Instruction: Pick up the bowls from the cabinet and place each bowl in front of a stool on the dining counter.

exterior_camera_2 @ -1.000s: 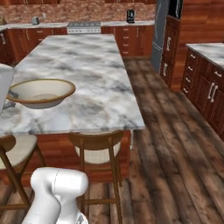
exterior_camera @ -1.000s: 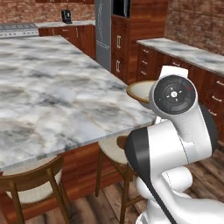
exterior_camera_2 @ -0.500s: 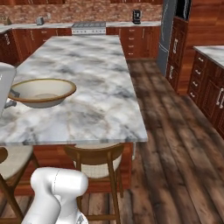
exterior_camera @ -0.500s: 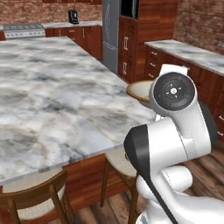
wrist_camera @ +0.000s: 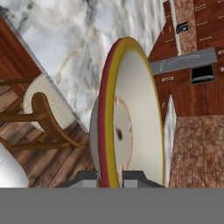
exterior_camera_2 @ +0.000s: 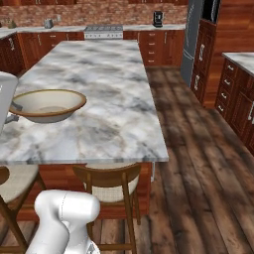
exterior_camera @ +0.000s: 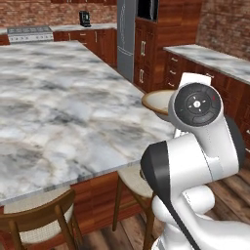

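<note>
Pincer [wrist_camera: 110, 177] first: in my hand view its two dark tips are pressed onto the near rim of the cream bowl [wrist_camera: 131, 127], one tip on each side of the edge, so I have the bowl pinched tight. From the right base view I see that same bowl [exterior_camera_2: 45, 105] held out over the near left part of the marble counter [exterior_camera_2: 104, 94], close to the front edge, with its open side up. I cannot tell if its bottom touches the counter top or sits just above it. From the left base view, my white arm [exterior_camera: 195, 161] hides most of the bowl [exterior_camera: 158, 101], and only a curved piece of its rim peeks out beside the arm, near the counter's right corner [exterior_camera: 63, 112]. Below the counter edge in the right base view I see a brown stool [exterior_camera_2: 109, 183] with a cream seat tucked in, and another stool [exterior_camera_2: 12, 186] to its left.
</note>
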Controlling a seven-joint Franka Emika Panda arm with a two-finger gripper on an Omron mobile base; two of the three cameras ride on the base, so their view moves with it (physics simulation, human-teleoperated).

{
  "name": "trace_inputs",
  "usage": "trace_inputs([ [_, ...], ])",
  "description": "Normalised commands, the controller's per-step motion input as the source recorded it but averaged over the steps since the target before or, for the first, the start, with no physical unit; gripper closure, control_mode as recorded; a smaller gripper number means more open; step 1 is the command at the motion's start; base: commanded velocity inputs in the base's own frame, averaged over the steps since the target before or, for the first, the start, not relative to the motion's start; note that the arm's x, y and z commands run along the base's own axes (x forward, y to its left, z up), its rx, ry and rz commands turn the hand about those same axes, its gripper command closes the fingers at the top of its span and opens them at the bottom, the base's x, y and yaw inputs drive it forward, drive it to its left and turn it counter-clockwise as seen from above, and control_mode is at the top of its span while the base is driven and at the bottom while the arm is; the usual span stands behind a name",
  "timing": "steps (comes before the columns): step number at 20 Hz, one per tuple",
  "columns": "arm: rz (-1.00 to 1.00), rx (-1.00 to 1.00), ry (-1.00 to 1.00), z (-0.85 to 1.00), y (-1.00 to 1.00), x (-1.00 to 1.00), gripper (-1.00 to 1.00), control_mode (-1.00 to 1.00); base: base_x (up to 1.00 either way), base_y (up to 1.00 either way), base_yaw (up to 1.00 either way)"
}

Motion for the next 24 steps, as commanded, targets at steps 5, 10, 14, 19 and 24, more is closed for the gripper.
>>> trace_inputs([
  [5, 0.00, 0.00, 0.00, 0.00, 0.00, 0.00, 1.00, 1.00, 0.06, 0.00, 0.01],
  [10, -0.01, 0.10, 0.00, 0.00, 0.19, 0.41, 1.00, -1.00, 0.00, 0.04, 0.00],
  [14, -0.06, 0.13, 0.00, -0.01, 0.33, 0.81, 1.00, -1.00, 0.00, 0.00, 0.00],
  [19, -0.05, 0.05, 0.05, 0.00, 0.07, 0.78, 1.00, -1.00, 0.00, 0.00, 0.00],
  [24, -0.16, 0.00, 0.01, -0.48, 0.05, 0.55, 1.00, -1.00, 0.00, 0.00, 0.00],
])
